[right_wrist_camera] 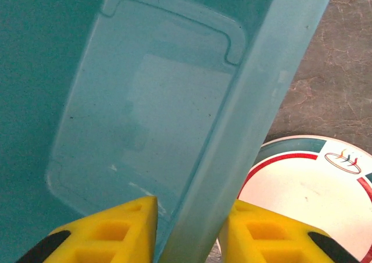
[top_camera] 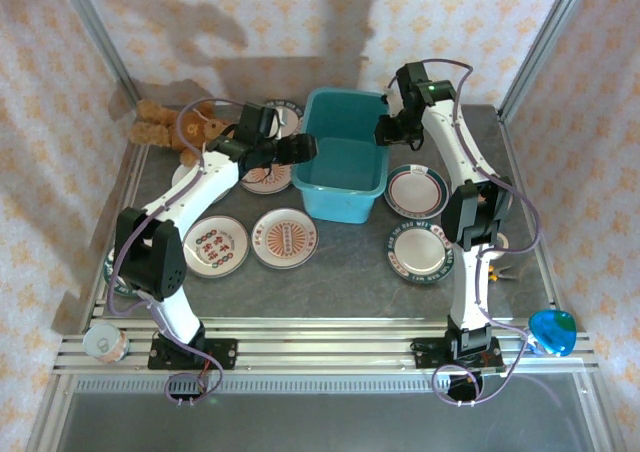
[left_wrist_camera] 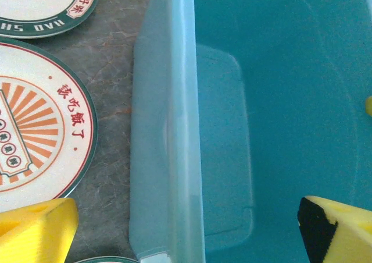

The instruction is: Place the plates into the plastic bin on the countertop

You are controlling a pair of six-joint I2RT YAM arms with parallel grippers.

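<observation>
At the far left a teddy bear (top_camera: 178,127) sits at the back of the worktop (right_wrist_camera: 337,71), well outside the left fingers (top_camera: 306,150). Several plates (top_camera: 283,238) lie flat below and beside that arm. The left fingers are spread as wide as they go and hold nothing. One hangs over the worktop on the outer side and the other over the inside of the plastic bin (left_wrist_camera: 168,129), so the bin's left wall runs up between them with room to spare on both sides. Just outside the outer finger lies a sunburst plate (left_wrist_camera: 35,129) with orange rays and red lettering, close to the bin wall but apart from it. My guess is that this arm is lined up either to take hold of the rim or to steady the tub. The bin sits between the two sets of fingers and looks bare inside, so I'd say no plate has gone in yet. On the bin's right wall the right fingers (top_camera: 388,134) are drawn in on either side of the rim and seem to pinch it, one inside and one outside, probably so the bin won't slide. Just past the outside finger a green-and-red-rimmed plate (right_wrist_camera: 314,181) rests flat on the worktop, close beside the bin wall.
</observation>
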